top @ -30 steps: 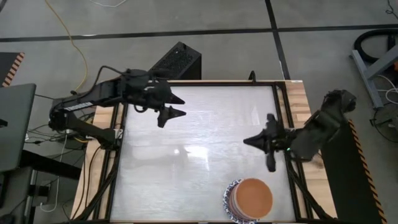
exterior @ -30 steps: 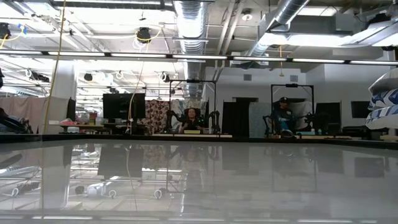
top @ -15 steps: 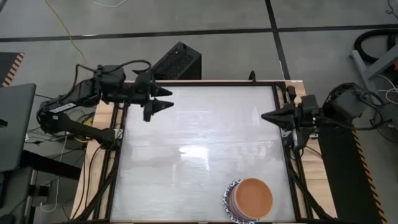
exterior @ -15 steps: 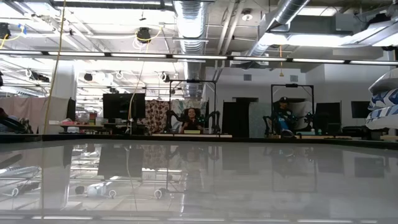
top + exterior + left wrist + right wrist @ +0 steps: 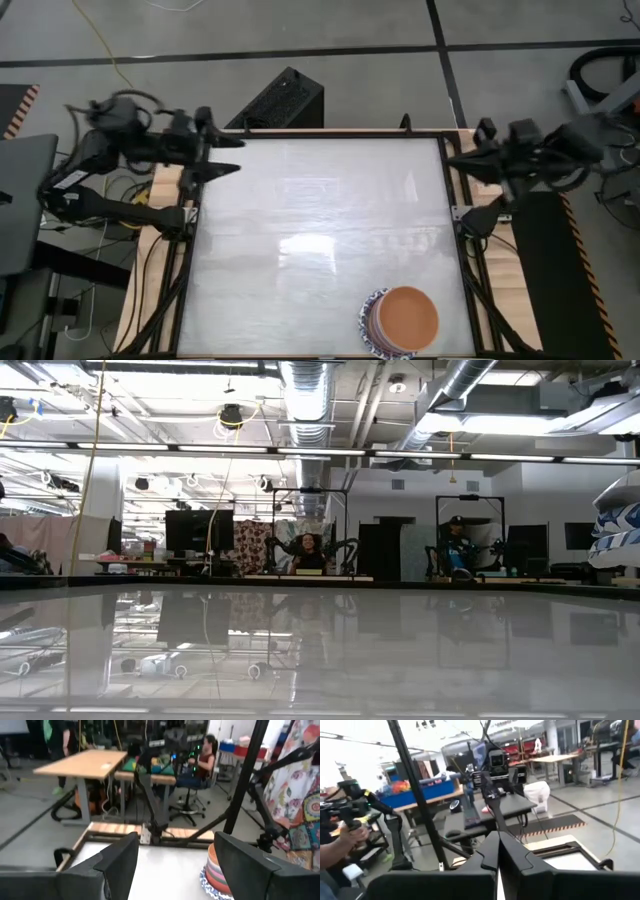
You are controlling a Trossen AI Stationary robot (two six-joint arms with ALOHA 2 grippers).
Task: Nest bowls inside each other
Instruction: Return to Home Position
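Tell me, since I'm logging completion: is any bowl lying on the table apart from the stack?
No, the high view shows bowls only in the one stack on the table.

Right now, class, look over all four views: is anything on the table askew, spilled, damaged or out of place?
Nothing is spilled or broken. The bowls stand as one upright stack, orange bowl on top, though close to the table edge. The left gripper and right gripper sit at the table's sides, clear of it.
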